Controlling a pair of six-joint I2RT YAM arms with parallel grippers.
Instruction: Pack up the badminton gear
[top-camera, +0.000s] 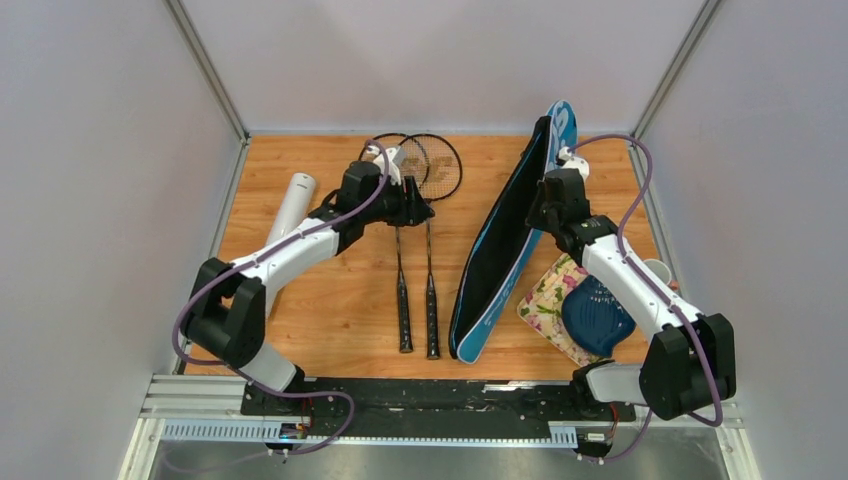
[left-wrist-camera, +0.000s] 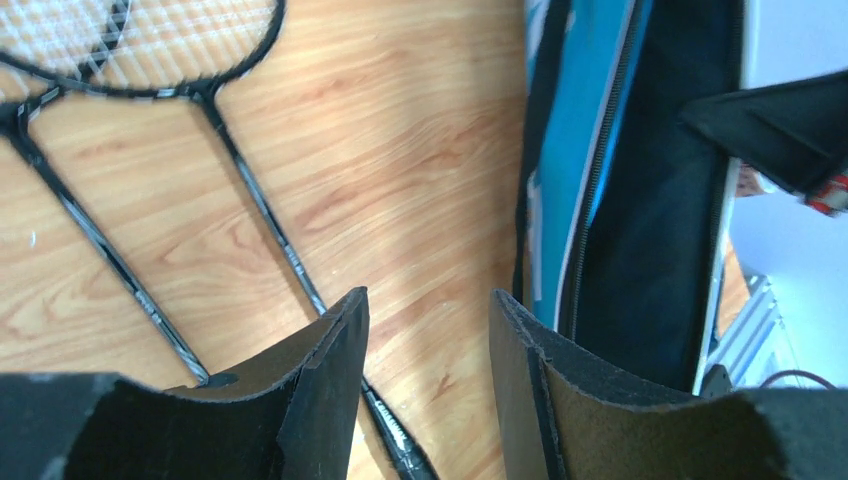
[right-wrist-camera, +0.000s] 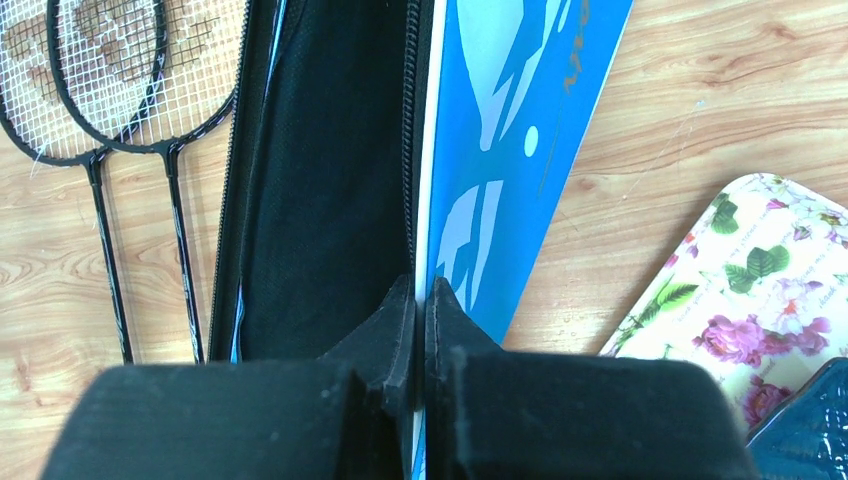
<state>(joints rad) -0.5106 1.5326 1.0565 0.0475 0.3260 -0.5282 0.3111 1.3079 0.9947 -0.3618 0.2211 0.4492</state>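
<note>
Right of centre in the overhead view, the right gripper (right-wrist-camera: 420, 300) is pinched tight on the edge of the upper flap of the blue racket cover (top-camera: 500, 250). It lifts the flap so the black-lined mouth gapes toward the two rackets (top-camera: 432, 300) lying side by side at centre. The left gripper (left-wrist-camera: 428, 310) hangs over their shafts, fingers parted and empty, seemingly poised to take one; from above I cannot tell whether it touches. The white tube (top-camera: 292, 205) lies at upper left.

White links and black joint blocks on left arm (top-camera: 285, 250) and right arm (top-camera: 625, 270). Purple cable (top-camera: 181, 330) looped alongside each. Matte black on left claw (left-wrist-camera: 428, 310) and right claw (right-wrist-camera: 420, 300); thick wedge-shaped fingers, rough-edged.
</note>
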